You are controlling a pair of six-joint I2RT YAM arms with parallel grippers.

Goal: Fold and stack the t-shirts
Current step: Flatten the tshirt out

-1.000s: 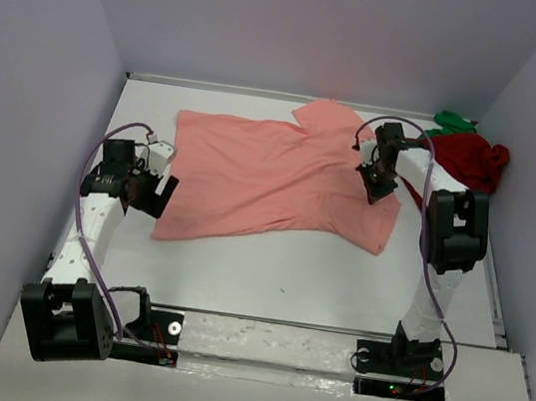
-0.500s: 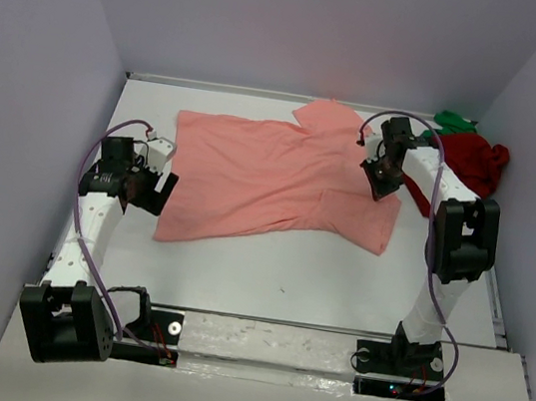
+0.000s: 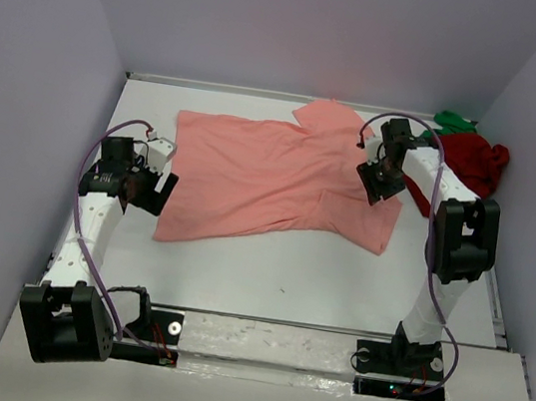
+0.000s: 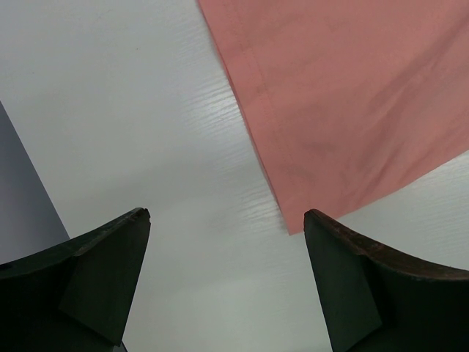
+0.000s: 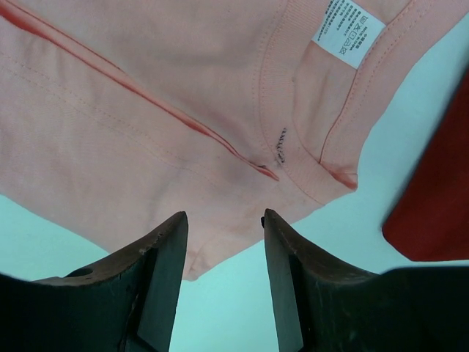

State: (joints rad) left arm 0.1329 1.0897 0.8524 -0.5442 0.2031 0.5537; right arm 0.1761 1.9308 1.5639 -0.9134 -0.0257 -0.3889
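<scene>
The salmon-pink t-shirt (image 3: 272, 176) lies spread flat mid-table, collar end to the right. My right gripper (image 3: 377, 182) hovers over that collar edge. In the right wrist view its jaws (image 5: 223, 215) stand apart with nothing between them, the pink cloth (image 5: 146, 95) and its white label (image 5: 348, 22) lying below. A dark red t-shirt (image 3: 471, 160) is heaped at the back right, with a bright green crumple (image 3: 453, 120) behind it. My left gripper (image 3: 154, 189) is wide open beside the pink shirt's near-left hem corner (image 4: 293, 220), not touching it.
The white table (image 3: 318, 269) is walled at the back and on both sides. The dark red heap's edge (image 5: 436, 205) lies just right of my right gripper. A strip of bare table runs between the shirt and the arm bases.
My right gripper has opened and let go of the pink shirt near the collar, shifting slightly back and right. The left arm has not moved.
</scene>
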